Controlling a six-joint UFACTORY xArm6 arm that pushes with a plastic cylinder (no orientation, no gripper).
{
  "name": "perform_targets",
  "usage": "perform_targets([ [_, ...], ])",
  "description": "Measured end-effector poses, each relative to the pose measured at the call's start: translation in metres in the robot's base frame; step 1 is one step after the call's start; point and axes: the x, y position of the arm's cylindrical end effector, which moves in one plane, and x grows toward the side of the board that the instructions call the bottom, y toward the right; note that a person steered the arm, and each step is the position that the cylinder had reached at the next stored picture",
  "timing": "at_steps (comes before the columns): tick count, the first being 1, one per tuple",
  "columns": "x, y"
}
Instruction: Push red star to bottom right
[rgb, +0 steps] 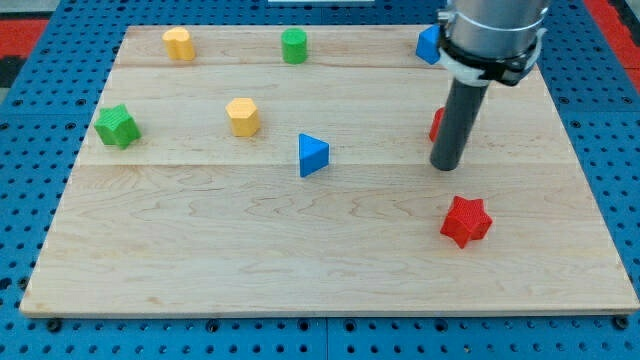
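Note:
The red star (466, 221) lies on the wooden board (250, 240) at the lower right. My tip (445, 167) is a dark rod standing above and slightly left of the star, with a small gap between them. A second red block (437, 125) sits right behind the rod and is mostly hidden by it; its shape cannot be made out.
A blue triangle (312, 155) lies mid-board. A yellow hexagon (242, 116) and a green star (117, 126) lie to the left. A yellow block (179, 43), a green cylinder (294, 46) and a blue block (429, 46) line the top edge.

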Motion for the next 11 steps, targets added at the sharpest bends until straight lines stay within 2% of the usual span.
perform_targets([
  [1, 0.016, -0.022],
  [6, 0.02, -0.021],
  [8, 0.052, -0.019],
  [9, 0.064, 0.045],
  [10, 0.064, 0.017],
  [11, 0.045, -0.034],
])
